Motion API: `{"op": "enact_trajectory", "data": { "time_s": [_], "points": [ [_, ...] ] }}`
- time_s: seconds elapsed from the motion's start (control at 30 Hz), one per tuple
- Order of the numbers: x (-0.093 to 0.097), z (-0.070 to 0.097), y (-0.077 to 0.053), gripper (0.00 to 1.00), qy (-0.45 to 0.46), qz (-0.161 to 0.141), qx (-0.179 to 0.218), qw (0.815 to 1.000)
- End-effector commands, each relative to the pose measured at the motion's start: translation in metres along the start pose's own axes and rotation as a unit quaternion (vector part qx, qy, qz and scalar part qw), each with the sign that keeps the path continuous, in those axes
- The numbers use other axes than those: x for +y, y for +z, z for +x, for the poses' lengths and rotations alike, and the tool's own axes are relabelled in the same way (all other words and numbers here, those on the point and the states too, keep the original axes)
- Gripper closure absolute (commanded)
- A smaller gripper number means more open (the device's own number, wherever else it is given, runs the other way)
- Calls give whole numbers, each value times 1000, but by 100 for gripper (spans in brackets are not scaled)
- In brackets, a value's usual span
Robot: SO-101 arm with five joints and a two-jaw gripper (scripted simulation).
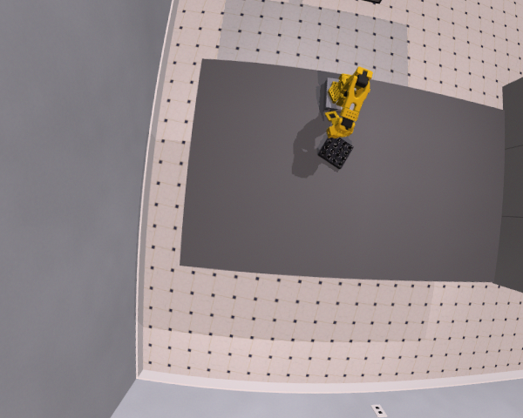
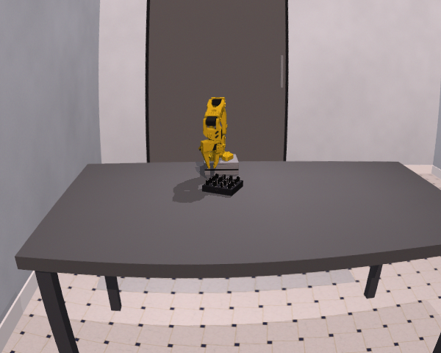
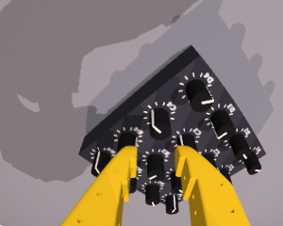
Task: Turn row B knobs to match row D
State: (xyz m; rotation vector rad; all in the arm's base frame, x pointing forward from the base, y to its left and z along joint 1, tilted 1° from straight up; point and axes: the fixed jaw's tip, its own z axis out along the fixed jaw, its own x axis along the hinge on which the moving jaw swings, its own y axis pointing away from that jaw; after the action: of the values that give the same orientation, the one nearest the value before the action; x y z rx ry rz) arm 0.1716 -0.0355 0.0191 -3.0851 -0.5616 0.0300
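The black knob box (image 1: 336, 152) lies on the dark table just in front of the arm's base; it also shows in the exterior view (image 2: 223, 184). In the wrist view the knob box (image 3: 179, 132) carries several black knobs with white pointer lines and tick marks. My yellow gripper (image 2: 212, 165) hangs a little above the box's far-left edge and points down. In the wrist view the gripper (image 3: 156, 151) has its two fingers apart, with several knobs (image 3: 156, 165) seen through the gap. The fingers touch nothing. The socket side is not visible.
The arm stands on a grey base block (image 2: 225, 162) at the table's far edge, right behind the box. The arm's shadow (image 2: 186, 191) falls to the left of the box. A dark door is behind the table.
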Motion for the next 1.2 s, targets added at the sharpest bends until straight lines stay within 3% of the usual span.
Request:
{"op": "enact_trajectory", "data": {
  "time_s": [0.0, 0.4, 0.8, 1.0, 1.17],
  "points": [
    [2, -1, -2, 91, 27, -2, 5, 1000],
    [7, -4, -3, 90, 115, -2, 6, 993],
    [14, -8, -6, 88, 247, -1, 6, 969],
    [18, -12, -8, 86, 344, 0, 6, 939],
    [22, -15, -10, 85, 432, 1, 7, 902]
  ]
}}
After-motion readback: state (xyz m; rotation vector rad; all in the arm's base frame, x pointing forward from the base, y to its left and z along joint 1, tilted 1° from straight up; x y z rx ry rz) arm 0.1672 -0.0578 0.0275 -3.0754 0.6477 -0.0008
